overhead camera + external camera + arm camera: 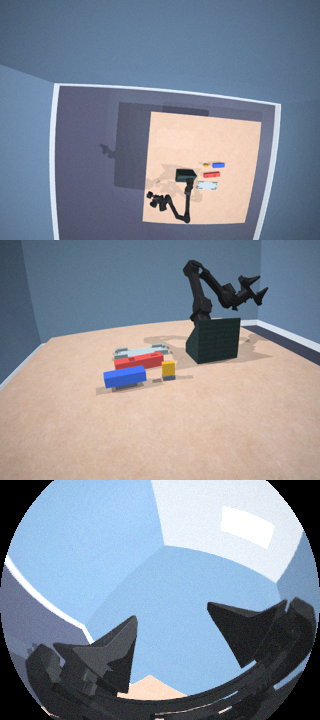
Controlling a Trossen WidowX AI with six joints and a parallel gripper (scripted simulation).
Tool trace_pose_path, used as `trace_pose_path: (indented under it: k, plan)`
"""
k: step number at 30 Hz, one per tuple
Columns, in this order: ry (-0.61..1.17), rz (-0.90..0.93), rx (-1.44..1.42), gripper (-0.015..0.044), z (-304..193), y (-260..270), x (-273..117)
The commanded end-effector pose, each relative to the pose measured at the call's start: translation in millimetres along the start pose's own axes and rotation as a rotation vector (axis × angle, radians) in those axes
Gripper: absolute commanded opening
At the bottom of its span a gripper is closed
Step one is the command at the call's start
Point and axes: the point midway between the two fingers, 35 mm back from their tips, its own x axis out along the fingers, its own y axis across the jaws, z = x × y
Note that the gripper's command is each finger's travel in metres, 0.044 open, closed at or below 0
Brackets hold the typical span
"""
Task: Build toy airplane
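Note:
The red fuselage [209,175] [139,362] lies on the table beside the pale grey cradle [207,185] [140,352], not in it. Two dark sockets show on its top. The cradle holds nothing. The blue wing [218,165] [124,377] rests raised on a small dark stand, on the fuselage's other side from the cradle. The yellow tail fin [206,165] [168,368] stands on its own small dark stand near one end of the wing. Their tabs are hidden. My gripper [263,282] [172,612] is open and empty, high up and far from all the parts, pointing away from them.
A large dark green block [182,175] [218,340] stands near the cradle end, close to the arm's base. The arm folds up beyond it. The tan table [206,139] [180,426] ends at the left in the top view, near the gripper.

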Motion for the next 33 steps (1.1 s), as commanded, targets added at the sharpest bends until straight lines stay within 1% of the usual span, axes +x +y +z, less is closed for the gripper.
trace_pose_path:
  k: [1, 2, 6, 13, 18, 23, 28, 33]
  plan:
    - [0.0, 0.0, 0.0, 0.0426, 0.0, 0.0, 0.0]
    - [-0.002, 0.003, 0.001, 0.044, 0.7, 0.6, -0.6]
    - [-0.041, 0.077, 0.015, 0.044, 17.0, 14.4, -14.8]
    - [-0.172, 0.342, 0.066, 0.044, 72.1, 53.4, -76.7]
    - [-0.25, 0.544, 0.097, 0.044, 102.4, 73.2, -135.6]
    - [-0.321, 0.75, 0.124, 0.044, 127.2, 81.8, -200.3]
    - [-0.384, 0.959, 0.146, 0.044, 146.0, 78.4, -268.3]
    - [-0.441, 1.173, 0.163, 0.044, 158.6, 62.3, -337.2]
